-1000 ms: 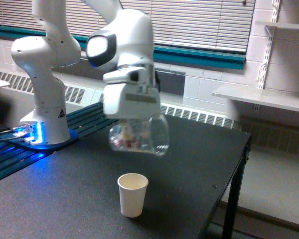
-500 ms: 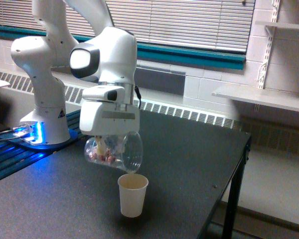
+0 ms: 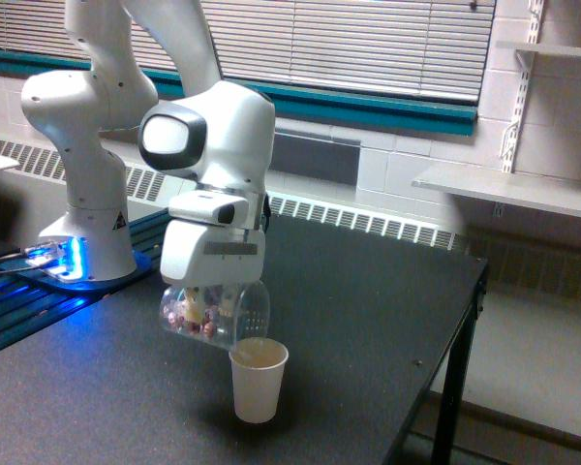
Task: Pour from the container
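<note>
My gripper [image 3: 211, 291] is shut on the container [image 3: 216, 312], a clear plastic tumbler with pink, white and brown pieces showing through its wall. The tumbler lies tipped on its side, mouth facing the exterior view's right and slightly down. Its rim hangs just above the near-left edge of the white paper cup [image 3: 258, 379], which stands upright on the black table [image 3: 387, 291]. The fingers themselves are mostly hidden behind the tumbler and the white hand housing.
The arm's white base [image 3: 87, 218] stands at the exterior view's left on a blue-lit mount. The table's right edge and leg [image 3: 453, 387] drop off to the floor. A wall shelf [image 3: 508, 189] sits at the right, blinds and a radiator behind.
The gripper with the tumbler has moved left at about the same height, to just over the paper cup, and the tumbler has tipped a little further.
</note>
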Robot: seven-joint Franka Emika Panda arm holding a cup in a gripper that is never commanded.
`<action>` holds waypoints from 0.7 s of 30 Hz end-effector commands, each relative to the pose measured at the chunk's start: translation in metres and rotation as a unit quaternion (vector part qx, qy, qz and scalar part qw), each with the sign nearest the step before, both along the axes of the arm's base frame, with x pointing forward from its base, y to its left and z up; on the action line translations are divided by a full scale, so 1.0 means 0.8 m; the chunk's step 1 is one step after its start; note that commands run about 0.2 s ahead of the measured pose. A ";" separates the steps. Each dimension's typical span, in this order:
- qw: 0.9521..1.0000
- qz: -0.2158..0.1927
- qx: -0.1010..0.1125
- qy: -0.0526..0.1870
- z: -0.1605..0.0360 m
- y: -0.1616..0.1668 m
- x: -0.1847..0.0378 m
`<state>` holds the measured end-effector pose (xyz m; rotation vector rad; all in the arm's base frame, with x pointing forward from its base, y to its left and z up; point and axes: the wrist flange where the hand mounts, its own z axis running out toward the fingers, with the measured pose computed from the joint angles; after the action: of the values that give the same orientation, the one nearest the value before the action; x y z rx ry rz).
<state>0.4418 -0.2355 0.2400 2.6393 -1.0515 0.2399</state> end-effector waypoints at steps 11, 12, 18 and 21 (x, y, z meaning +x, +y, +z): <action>1.000 0.002 -0.027 0.016 0.009 0.015 0.011; 0.999 0.003 -0.028 0.017 0.010 0.015 0.011; 0.999 0.008 -0.040 0.026 0.014 0.017 0.010; 0.998 0.010 -0.044 0.031 0.015 0.018 0.008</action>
<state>0.4459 -0.2240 0.2443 2.5852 -0.9666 0.1896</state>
